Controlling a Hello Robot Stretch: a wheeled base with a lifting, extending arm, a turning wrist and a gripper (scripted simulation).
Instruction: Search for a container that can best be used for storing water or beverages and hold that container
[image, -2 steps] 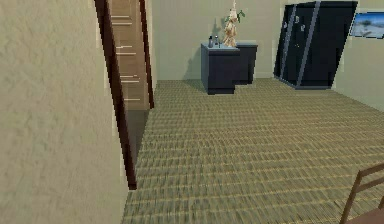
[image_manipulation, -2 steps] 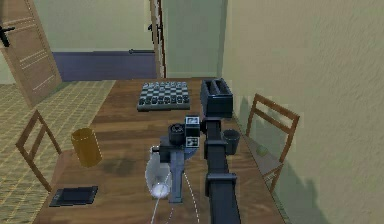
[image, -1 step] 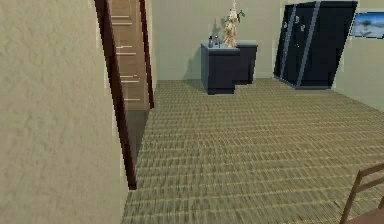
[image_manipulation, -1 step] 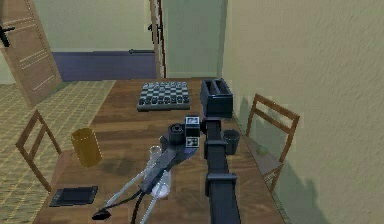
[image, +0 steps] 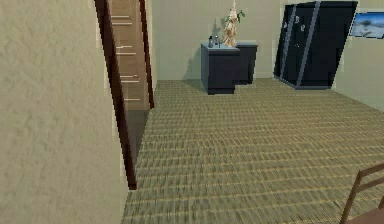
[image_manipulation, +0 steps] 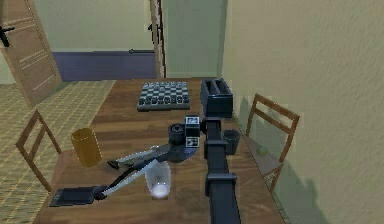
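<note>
On the wooden table (image_manipulation: 120, 125) in the arm side view stand an amber cup (image_manipulation: 86, 146) at the left, a clear glass-like vessel (image_manipulation: 157, 180) nearer the front, and a small dark cup (image_manipulation: 232, 141) right of the arm. The dark arm (image_manipulation: 220, 188) rises from the bottom edge, with two white marked squares (image_manipulation: 202, 124) at its end. The gripper (image_manipulation: 176, 140) is left of them, above the tabletop with its two long grey fingers reaching left. I cannot tell whether it holds anything.
A checkered board (image_manipulation: 164, 95) and a dark box (image_manipulation: 218, 96) sit at the table's far end, and a flat dark item (image_manipulation: 75, 196) at the front left. Chairs (image_manipulation: 272, 125) (image_manipulation: 35, 142) flank the table. Ahead are an open wooden door (image: 126, 60), a dark cabinet (image: 226, 66), a tall dark unit (image: 315, 45) and open carpet.
</note>
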